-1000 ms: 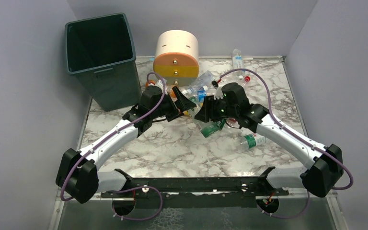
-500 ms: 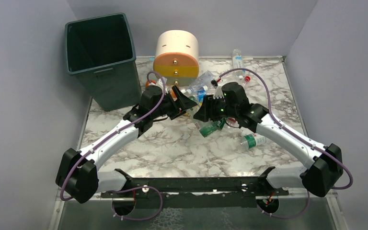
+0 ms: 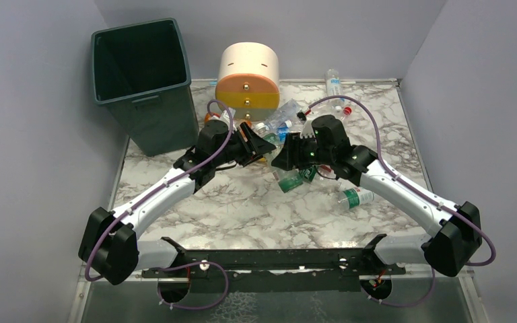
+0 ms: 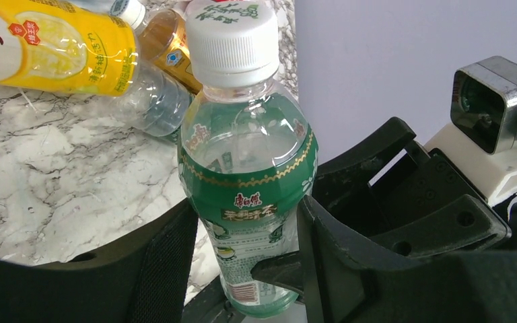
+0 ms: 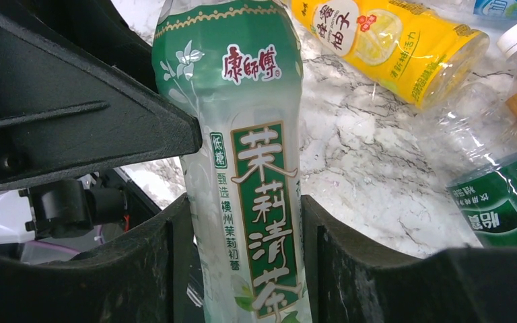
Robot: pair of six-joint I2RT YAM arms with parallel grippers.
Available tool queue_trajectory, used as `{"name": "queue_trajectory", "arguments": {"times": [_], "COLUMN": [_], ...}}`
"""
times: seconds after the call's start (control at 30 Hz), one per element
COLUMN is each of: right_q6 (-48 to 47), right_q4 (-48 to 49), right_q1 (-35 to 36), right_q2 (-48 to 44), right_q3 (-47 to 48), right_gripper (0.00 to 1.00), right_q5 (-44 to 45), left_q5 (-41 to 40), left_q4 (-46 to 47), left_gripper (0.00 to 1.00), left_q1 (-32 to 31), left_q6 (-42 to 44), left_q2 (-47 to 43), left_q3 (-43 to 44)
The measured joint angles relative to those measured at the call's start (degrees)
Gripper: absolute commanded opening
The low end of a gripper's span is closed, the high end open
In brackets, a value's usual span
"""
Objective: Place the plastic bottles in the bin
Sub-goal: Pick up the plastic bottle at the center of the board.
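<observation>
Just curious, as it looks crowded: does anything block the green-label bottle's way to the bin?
Nothing visible does. The green-label bottle sits in the left gripper and right gripper; the bin stands open at back left, the round drawer unit beside that path.

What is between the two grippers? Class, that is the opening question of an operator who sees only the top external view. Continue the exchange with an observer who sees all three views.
Observer: A green-label bottle with a white cap, plain in the left wrist view.
Operator: Which gripper has it?
Observer: In the right wrist view, the right gripper has a finger against each side of its label.
Operator: And the other one?
Observer: The left gripper appears closed on it too, at the waist below the cap, so both seem to grip the same bottle.
</observation>
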Motion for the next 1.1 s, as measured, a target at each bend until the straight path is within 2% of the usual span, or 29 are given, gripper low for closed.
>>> {"name": "queue_trajectory", "arguments": {"times": [0.43,0.6,1.1], "right_q6": [0.2,0.2,0.24], "right_q4": [0.04,0.04,0.02], "right_q1": [0.04,0.04,0.07], "right_q2": [-0.09,-0.5,-1.01], "right_q3": [-0.13,-0.35,-1.09], "right_gripper": [0.79,0.76,0.82], "right_q5": [-0.07,-0.02,0.0], "left_q5": [-0.52,-0.79,-1.51], "left_q4": [-0.39,-0.52,-0.59], "left_gripper": [0.37,0.36,0.36], "left_q1": [-0.2,-0.22,-0.22], "left_q6": [1.09,1.36,1.46], "left_q2": [0.5,0.55,0.55], "left_q3": [0.0,0.0,0.0]}}
